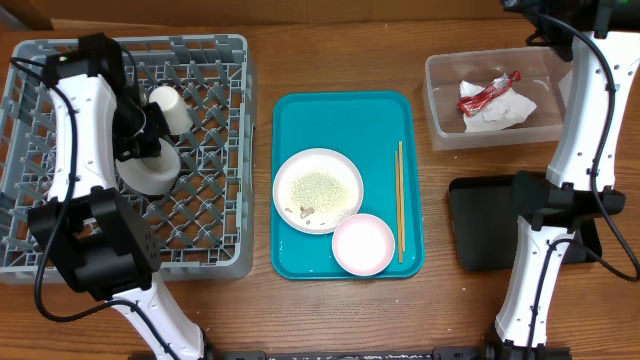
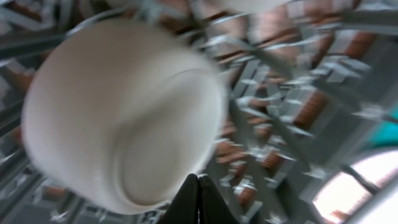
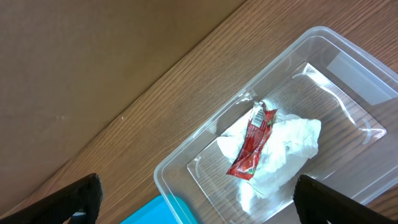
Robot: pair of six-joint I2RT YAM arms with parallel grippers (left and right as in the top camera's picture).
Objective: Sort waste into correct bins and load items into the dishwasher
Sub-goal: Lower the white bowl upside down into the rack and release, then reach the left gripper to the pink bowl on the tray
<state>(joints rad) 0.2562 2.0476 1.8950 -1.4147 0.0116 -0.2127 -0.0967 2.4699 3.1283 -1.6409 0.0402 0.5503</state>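
While inside the tub (image 1: 433, 100) — wrapper (image 1: 489, 91) atop napkin (image 1: 511, 113).

Red wrapper (image 3: 252, 142), white napkin (image 3: 283, 152), teal tray (image 1: 300, 255), grey lattice rack (image 1: 215, 215).

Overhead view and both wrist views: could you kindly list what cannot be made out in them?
Overhead: the left arm covers part of the dish rack and of the bowl in it.
Overhead: the right arm hides the right side of the black tray.
Left wrist: blur smears a white dish; cup or bowl, I cannot tell.
Right wrist: the picture's edge cuts off the clear tub.
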